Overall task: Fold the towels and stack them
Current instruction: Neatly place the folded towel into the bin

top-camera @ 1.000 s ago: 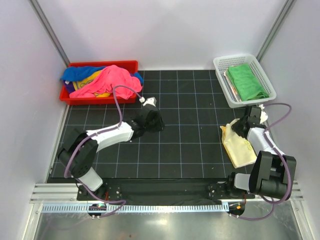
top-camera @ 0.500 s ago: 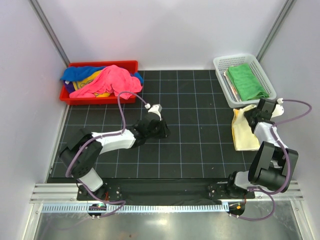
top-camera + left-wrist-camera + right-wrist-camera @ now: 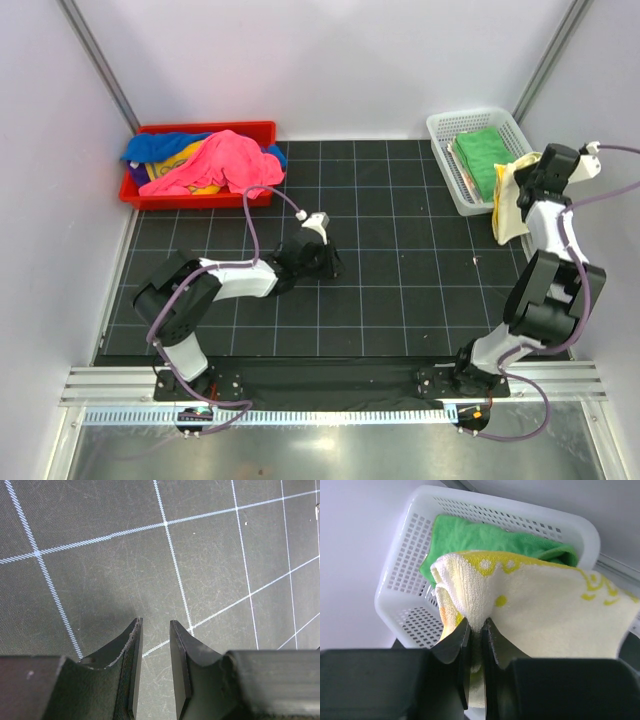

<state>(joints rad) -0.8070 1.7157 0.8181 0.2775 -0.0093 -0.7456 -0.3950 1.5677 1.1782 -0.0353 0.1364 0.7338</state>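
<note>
Two robot arms: the left arm (image 3: 225, 275) at lower left and the right arm (image 3: 550, 270) at the right edge. One red tray (image 3: 200, 128) at upper left and one white basket (image 3: 470, 113) at upper right. One black grid mat (image 3: 400, 290).

Five towels can be counted:
- one pink towel (image 3: 225, 160)
- one blue towel (image 3: 160, 147)
- one yellow towel (image 3: 165, 172)
- one green towel (image 3: 478, 155)
- one pale yellow towel (image 3: 508, 195)

Whether the tray's heap hides more cannot be told.

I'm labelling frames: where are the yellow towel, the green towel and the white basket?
yellow towel (image 3: 545, 605), right wrist view, middle of its spread face.
green towel (image 3: 481, 152), top external view, middle of its folded face.
white basket (image 3: 402, 565), right wrist view, left mesh wall.
</note>
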